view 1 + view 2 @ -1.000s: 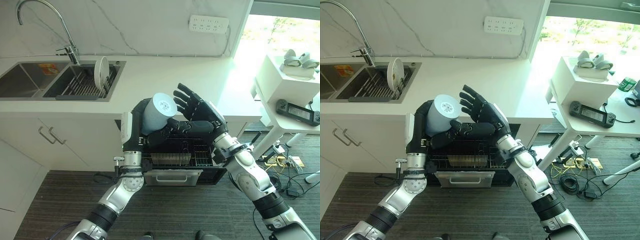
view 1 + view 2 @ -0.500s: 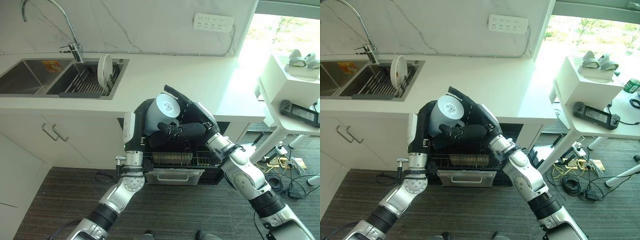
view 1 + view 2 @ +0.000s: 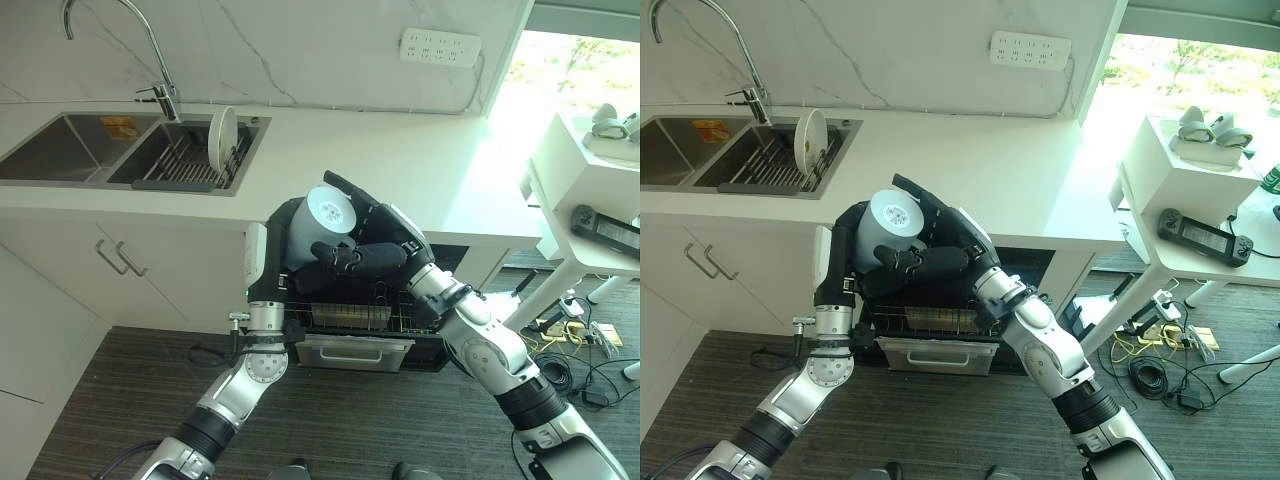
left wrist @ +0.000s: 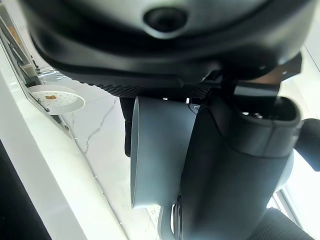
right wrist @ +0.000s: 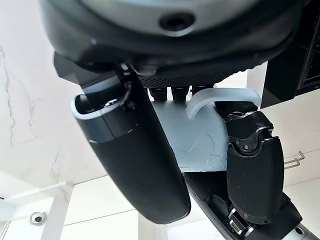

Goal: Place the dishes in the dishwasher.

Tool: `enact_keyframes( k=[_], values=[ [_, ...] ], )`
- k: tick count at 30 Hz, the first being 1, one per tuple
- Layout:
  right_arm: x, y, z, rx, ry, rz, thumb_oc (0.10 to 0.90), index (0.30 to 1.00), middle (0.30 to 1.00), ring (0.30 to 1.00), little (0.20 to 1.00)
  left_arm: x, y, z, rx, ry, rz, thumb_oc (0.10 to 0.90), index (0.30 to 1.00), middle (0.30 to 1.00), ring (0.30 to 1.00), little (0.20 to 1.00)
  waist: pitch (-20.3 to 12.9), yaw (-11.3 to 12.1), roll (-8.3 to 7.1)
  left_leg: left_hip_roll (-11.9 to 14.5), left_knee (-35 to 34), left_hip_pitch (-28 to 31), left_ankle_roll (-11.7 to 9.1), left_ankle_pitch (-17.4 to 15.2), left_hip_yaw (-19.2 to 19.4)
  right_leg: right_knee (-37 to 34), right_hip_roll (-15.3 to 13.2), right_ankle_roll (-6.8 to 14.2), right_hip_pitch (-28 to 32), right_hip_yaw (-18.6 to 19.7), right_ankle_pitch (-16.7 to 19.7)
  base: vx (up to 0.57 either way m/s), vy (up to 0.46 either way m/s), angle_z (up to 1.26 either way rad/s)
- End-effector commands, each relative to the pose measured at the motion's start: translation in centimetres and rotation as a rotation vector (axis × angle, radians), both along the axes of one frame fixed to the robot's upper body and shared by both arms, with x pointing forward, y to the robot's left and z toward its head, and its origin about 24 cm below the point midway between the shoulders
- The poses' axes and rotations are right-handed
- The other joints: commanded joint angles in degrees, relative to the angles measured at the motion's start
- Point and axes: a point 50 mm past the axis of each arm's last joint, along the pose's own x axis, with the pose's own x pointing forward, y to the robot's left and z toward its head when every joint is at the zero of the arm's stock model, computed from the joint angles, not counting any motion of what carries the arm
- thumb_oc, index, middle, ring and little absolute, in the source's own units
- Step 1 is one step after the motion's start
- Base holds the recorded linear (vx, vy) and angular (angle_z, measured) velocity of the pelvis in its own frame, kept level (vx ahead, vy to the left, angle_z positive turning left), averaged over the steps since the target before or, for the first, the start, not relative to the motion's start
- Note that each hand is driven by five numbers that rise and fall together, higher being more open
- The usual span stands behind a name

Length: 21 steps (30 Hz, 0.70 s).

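The left hand [image 3: 300, 270] grasps the pale-blue mug [image 3: 315, 222] beside the open right hand above the open dishwasher rack [image 3: 350, 315]; a plate [image 3: 221, 139] stands in the sink rack [image 3: 175, 170], far left.

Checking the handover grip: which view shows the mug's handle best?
Right wrist view: the mug handle arches pale just past the right hand. Eye views show its upturned base between both hands; left wrist view shows its side by the left hand.
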Motion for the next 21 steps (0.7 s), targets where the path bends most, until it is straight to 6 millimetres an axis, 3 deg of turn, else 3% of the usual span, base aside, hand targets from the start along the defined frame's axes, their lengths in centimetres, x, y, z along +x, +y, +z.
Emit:
enact_keyframes(
  k=[1,21],
  values=[
    [-0.7,4.3,4.5,0.122,-0.167,0.179,0.8,0.9,0.9,0.9,0.9,0.5,-3.4,6.1,-0.043,-0.297,-0.165,0.4,0.3,0.3,0.3,0.3,-3.4,0.13,-1.66,-0.31,6.09,-2.04,1.52,-11.13,-6.41,-1.53,-0.77,4.03,3.52,1.12,-4.73,0.0,0.0,0.0],
    [0.0,6.0,4.1,-0.134,-0.302,0.05,0.8,0.9,0.9,0.9,0.9,0.7,-4.5,7.0,-0.014,-0.378,-0.133,0.4,0.3,0.3,0.3,0.3,-2.9,0.52,-1.95,-0.61,6.09,-1.89,1.66,-11.22,-6.55,-1.53,-0.9,3.94,3.75,0.98,-4.67,0.0,0.0,0.0]
  ],
)
